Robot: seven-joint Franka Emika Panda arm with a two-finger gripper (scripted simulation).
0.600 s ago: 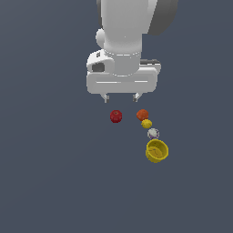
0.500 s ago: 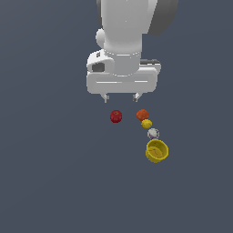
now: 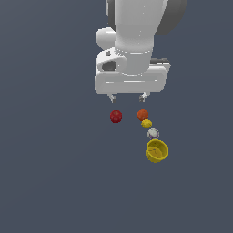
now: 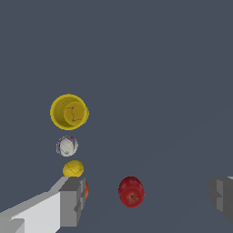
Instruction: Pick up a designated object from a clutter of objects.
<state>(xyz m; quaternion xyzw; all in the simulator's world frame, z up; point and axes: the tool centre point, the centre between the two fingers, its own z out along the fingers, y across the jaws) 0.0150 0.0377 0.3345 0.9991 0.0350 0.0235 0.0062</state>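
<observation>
The small yellow lemon point(image 3: 146, 123) lies on the grey floor in a row between the orange ball point(image 3: 142, 114) and the white-purple ball point(image 3: 153, 133). The yellow cup point(image 3: 157, 151) ends the row. A red apple point(image 3: 116, 116) sits apart, toward the exterior view's left. My gripper point(image 3: 128, 97) is open and empty, hanging above and just behind the apple and the orange ball. In the wrist view the lemon point(image 4: 73, 169) sits beside one finger point(image 4: 72, 200), which partly hides the orange ball point(image 4: 86, 189); the apple point(image 4: 131, 191) lies between the fingers.
The floor is plain dark grey with nothing else on it. The cup point(image 4: 69, 111) stands upright with its mouth up, next to the white-purple ball point(image 4: 67, 146).
</observation>
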